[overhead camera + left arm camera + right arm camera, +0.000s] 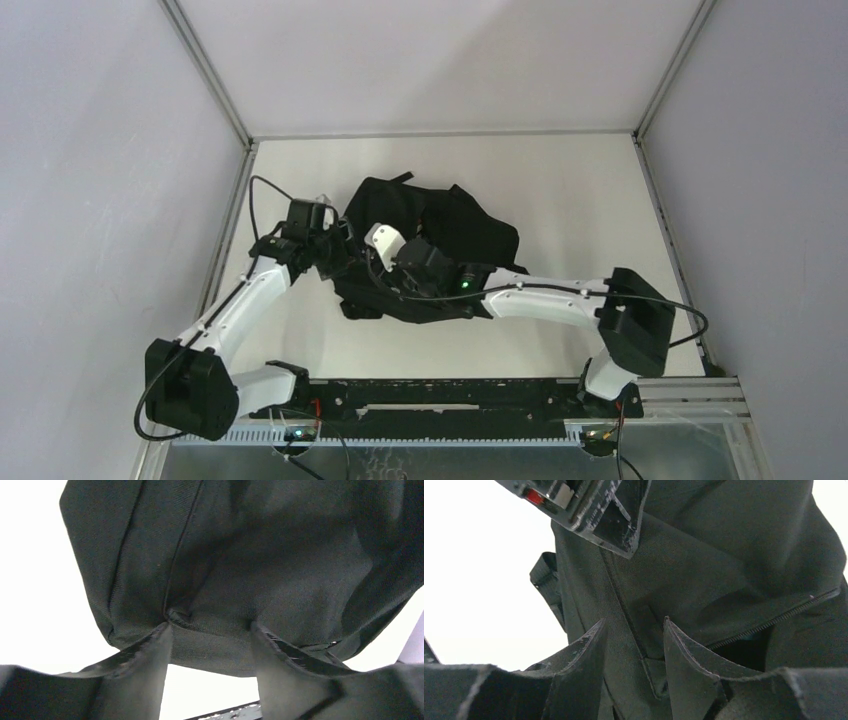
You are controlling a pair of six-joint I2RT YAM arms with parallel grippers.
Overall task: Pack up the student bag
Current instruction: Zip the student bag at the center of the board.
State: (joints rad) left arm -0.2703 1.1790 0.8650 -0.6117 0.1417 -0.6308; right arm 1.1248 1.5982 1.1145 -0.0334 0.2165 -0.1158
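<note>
A white table (560, 200) is seen, bordered on its left, right and far sides by pale metal rails (238, 215) and enclosed by grey walls (90, 150). Directly on it the student bag (470, 225) is laid. It is a black, soft backpack, slumped and creased, and it is set left of the middle, nearer the left rail than the right. A black strap (544, 575) is shown at its side, dark against the white surface.
</note>
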